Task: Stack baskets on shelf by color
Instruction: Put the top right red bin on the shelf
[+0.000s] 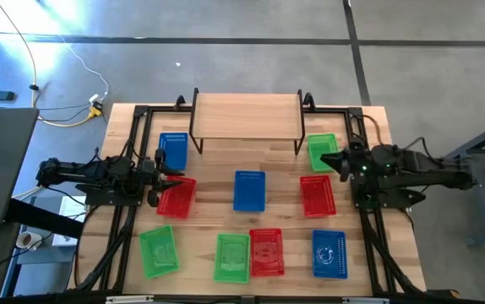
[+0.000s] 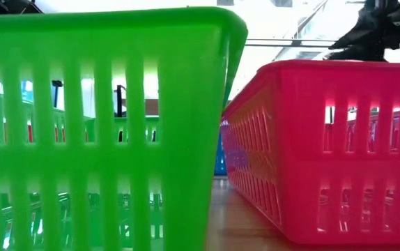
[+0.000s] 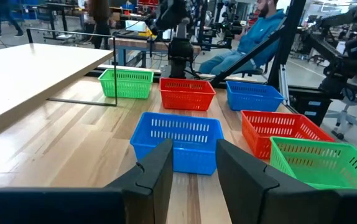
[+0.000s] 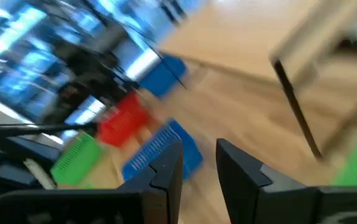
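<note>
While reading outward from the shelf (image 1: 247,114), found it bare, standing at the middle of the desk's (image 1: 217,165) far edge. Counted all nine baskets (image 1: 249,190) down on the desk instead. Noted a far blue basket (image 1: 173,152) just by the shelf's left leg and a far green basket (image 1: 322,152) just by its right leg. Noted red, blue and red across the middle, then green, green, red and blue along the near edge.

Judged the step as the first pick, with no stack begun.

Placed the left gripper (image 1: 163,176) near the desk's left edge, between the far blue basket and the left red basket (image 1: 176,196), fingers apart and holding nothing. Placed the right gripper (image 1: 327,160) over the far green basket, fingers likewise parted and empty.

Reckoned the next move called for lowering one finger inside a basket wall and pinching the rim. After that, lifting clear of the neighbours and setting down on the shelf, with room kept for three colour piles side by side.
</note>
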